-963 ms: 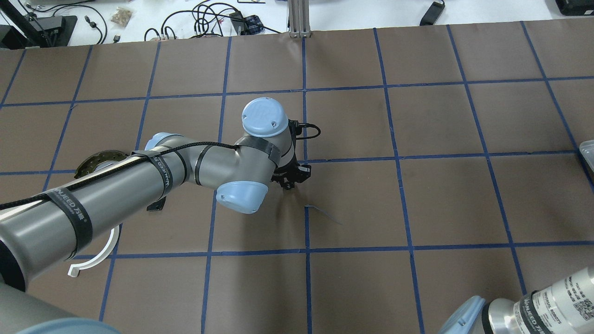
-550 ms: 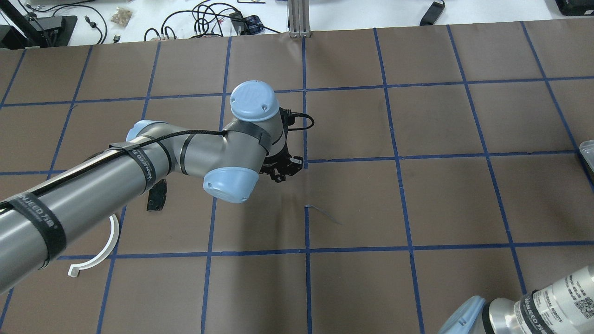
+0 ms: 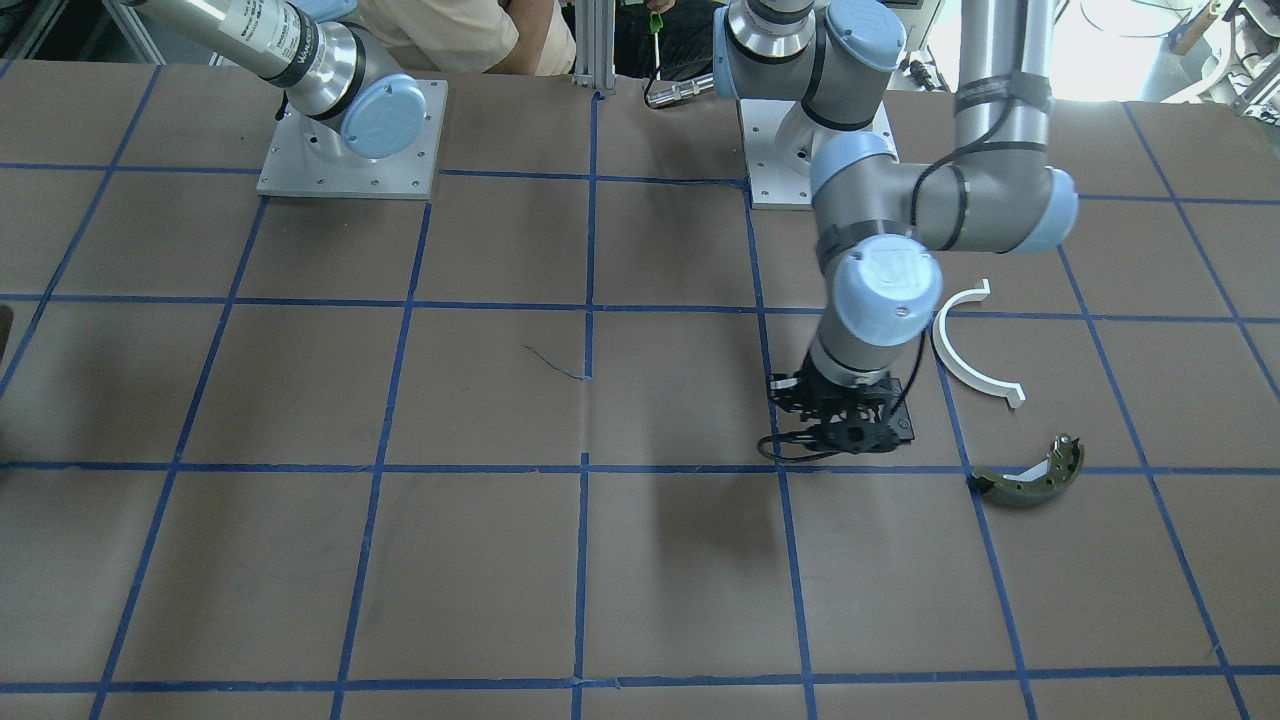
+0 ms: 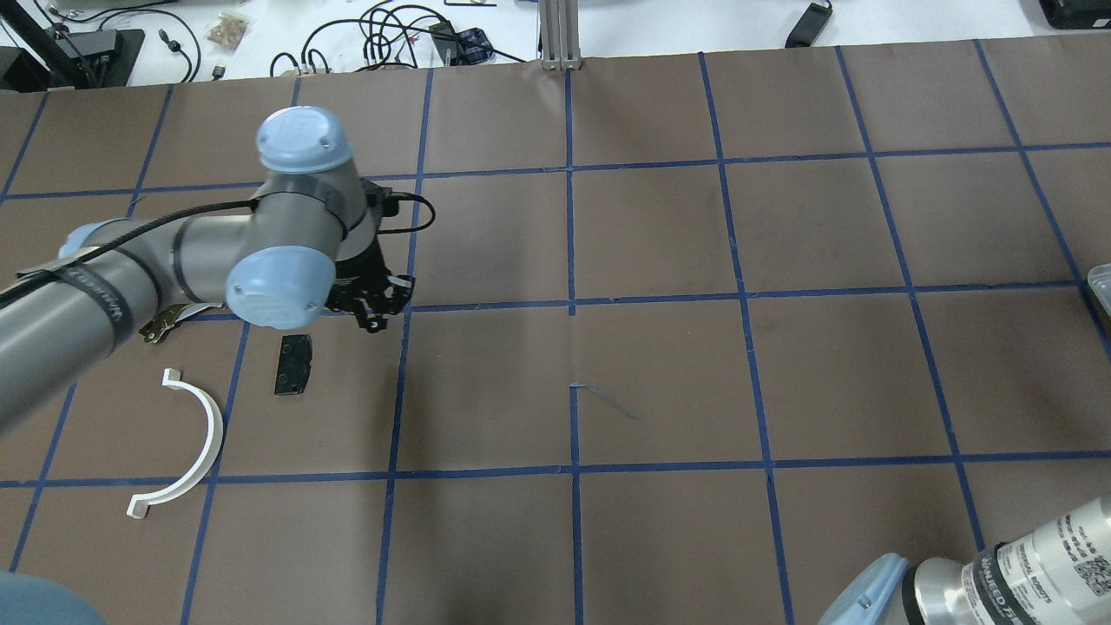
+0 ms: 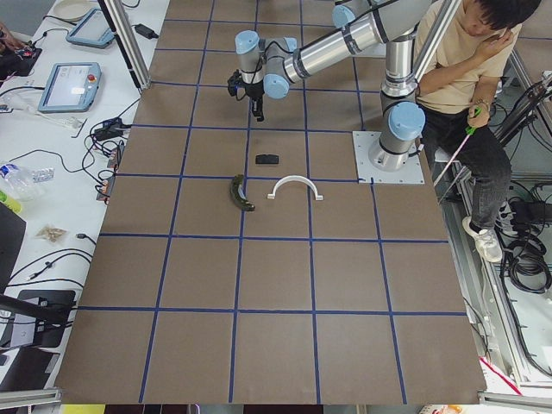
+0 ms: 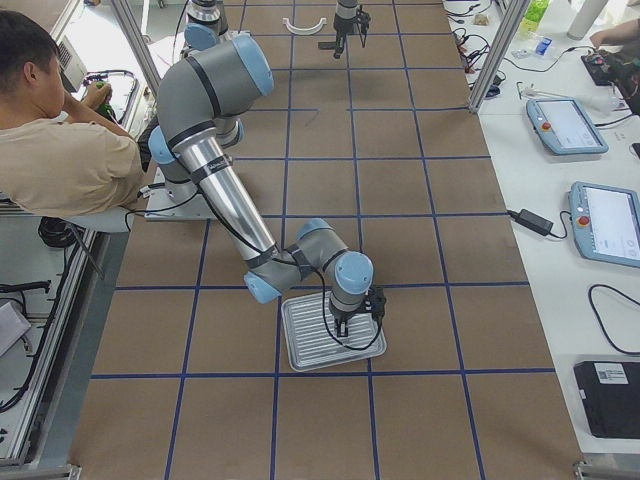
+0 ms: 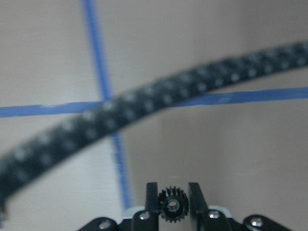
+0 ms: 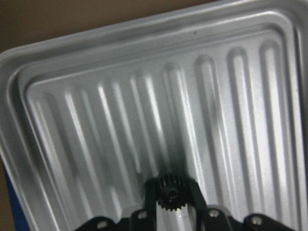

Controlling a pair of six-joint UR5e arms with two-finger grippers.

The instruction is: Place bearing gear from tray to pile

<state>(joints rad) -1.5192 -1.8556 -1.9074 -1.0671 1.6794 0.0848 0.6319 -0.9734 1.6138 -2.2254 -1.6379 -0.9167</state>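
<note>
My left gripper (image 4: 373,317) is shut on a small black bearing gear (image 7: 173,205), held between its fingers above the brown table. It hangs just right of the pile: a black pad (image 4: 292,365), a white half-ring (image 4: 195,443) and an olive brake shoe (image 3: 1030,478), which the arm mostly hides in the overhead view. My right gripper (image 8: 171,185) is shut on a second black gear (image 8: 171,193) low over the silver ribbed tray (image 8: 96,120). The exterior right view shows that gripper (image 6: 345,325) over the tray (image 6: 305,345).
The tray shows as a sliver at the right edge of the overhead view (image 4: 1101,286). A seated operator (image 5: 466,52) is behind the robot bases. A loose strip of blue tape (image 4: 603,399) curls at the table's middle. Cables and pendants lie beyond the far edge.
My left arm has swung left from the table's middle to beside the pile, carrying the gear. The pad and half-ring are uncovered now.
</note>
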